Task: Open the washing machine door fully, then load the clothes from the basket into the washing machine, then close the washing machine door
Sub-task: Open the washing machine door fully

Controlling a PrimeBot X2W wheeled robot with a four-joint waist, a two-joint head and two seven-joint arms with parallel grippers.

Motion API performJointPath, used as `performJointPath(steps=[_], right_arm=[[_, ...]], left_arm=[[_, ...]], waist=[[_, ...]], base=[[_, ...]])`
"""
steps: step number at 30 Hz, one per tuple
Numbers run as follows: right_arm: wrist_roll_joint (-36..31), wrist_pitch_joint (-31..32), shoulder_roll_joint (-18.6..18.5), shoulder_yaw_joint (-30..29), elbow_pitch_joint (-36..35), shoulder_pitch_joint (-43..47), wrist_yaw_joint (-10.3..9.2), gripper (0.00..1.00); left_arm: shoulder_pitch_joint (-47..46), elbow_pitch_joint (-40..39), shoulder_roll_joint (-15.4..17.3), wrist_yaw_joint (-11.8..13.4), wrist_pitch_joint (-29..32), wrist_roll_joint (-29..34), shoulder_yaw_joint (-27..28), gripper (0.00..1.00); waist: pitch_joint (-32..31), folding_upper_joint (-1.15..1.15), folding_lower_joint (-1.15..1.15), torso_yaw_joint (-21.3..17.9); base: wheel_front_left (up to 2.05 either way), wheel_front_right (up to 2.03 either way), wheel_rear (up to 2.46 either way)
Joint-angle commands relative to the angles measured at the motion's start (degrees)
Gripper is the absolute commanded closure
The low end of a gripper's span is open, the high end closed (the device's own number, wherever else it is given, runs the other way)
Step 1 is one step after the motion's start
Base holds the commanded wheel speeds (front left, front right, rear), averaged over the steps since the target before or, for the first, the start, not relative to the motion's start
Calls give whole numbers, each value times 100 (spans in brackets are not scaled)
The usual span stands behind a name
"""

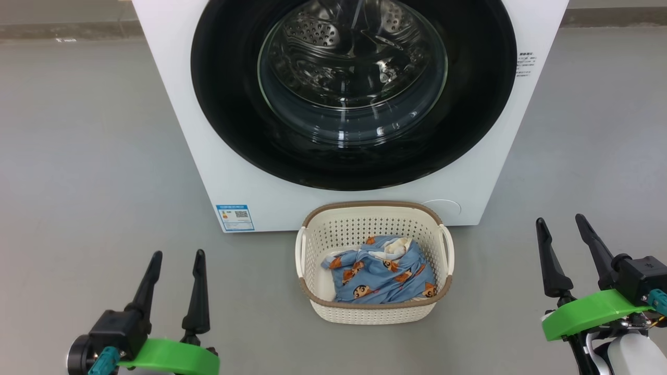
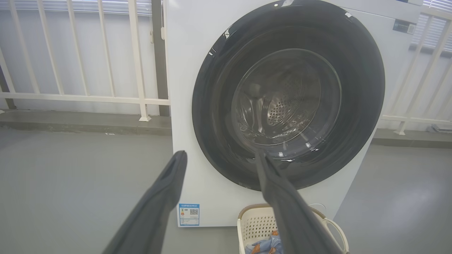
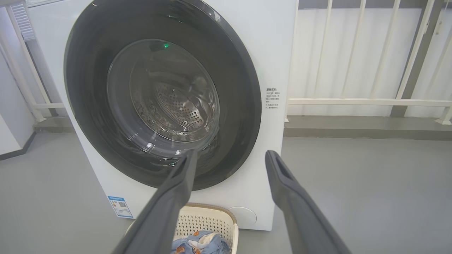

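The white washing machine (image 1: 469, 177) stands ahead of me, its round black-rimmed door (image 1: 229, 104) shut flat against the front, the steel drum visible through the glass. The cream basket (image 1: 312, 245) with a brown rim sits on the floor right before it, holding blue clothes (image 1: 380, 273) printed with orange faces. My left gripper (image 1: 177, 258) is open at the lower left, well left of the basket. My right gripper (image 1: 561, 223) is open at the lower right, right of the basket. The door (image 2: 360, 88) and basket (image 2: 254, 220) also show in the left wrist view, and the door (image 3: 88, 106) and clothes (image 3: 199, 243) in the right wrist view.
Grey floor (image 1: 83, 156) spreads to both sides of the machine. A white railing (image 2: 81, 98) on a low ledge runs behind it, and its continuation, the railing (image 3: 367, 102), lies to the right. A blue label sticker (image 1: 235, 217) marks the machine's lower left front.
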Motion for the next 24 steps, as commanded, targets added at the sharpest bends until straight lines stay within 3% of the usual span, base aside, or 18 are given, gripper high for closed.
performJointPath(steps=[1, 24], right_arm=[[68, -70, -84, 118, -150, -226, 26, 0], [88, -70, -75, 145, -111, -204, 26, 0]], left_arm=[[-217, -190, 81, -12, -60, -4, 187, 0], [-163, -228, 81, -36, -60, -131, 190, 0]], waist=[[8, 0, 0, -3], [-46, 0, 0, -10]], base=[[52, 52, -105], [98, 98, -196]])
